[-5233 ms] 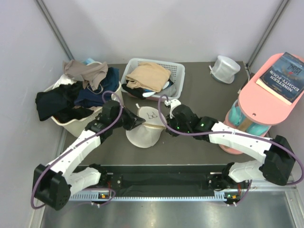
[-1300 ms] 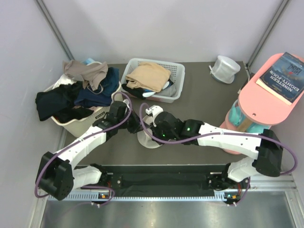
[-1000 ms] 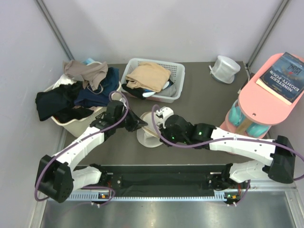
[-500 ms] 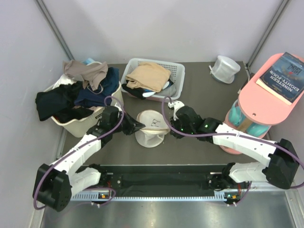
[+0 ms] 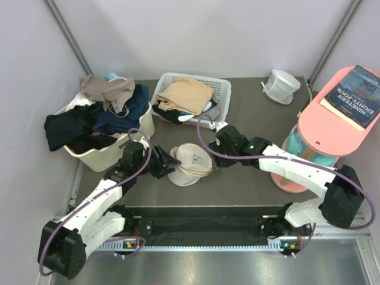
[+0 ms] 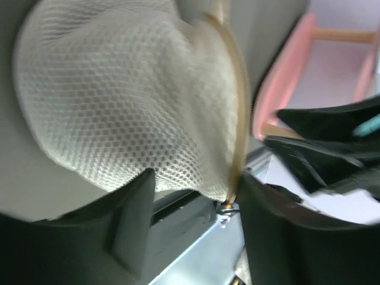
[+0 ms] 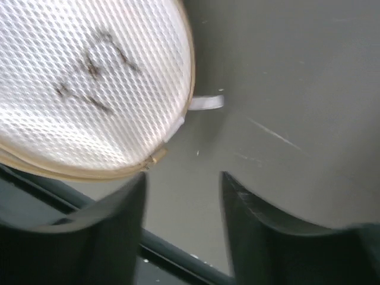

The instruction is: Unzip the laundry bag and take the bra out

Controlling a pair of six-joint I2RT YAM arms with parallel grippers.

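Note:
The laundry bag [image 5: 189, 164], a pale mesh dome with a tan zip rim, lies tipped on the table between both arms. In the left wrist view its mesh [image 6: 124, 95] fills the upper left, and the rim [image 6: 238, 119] runs down towards my left gripper [image 6: 196, 205]. That gripper is open, with the bag's lower edge just at its fingertips. In the right wrist view the bag's flat face [image 7: 89, 77] bears a dark mark, and the zip end [image 7: 155, 157] lies just ahead of my right gripper [image 7: 181, 199], which is open and holds nothing. The bra is hidden.
A white basket [image 5: 221, 89] of folded clothes stands behind the bag. A beige tub [image 5: 144, 122] heaped with dark clothes is at the left. A whiter round pouch [image 5: 281, 86] sits at the back right, beside a pink stand [image 5: 323, 127] carrying a book [image 5: 361, 89]. A black rail [image 5: 202, 224] runs along the near edge.
Both grippers were shut on the bag and have opened. The bag has dropped and tipped over onto the table. The left arm drew back toward the near left.

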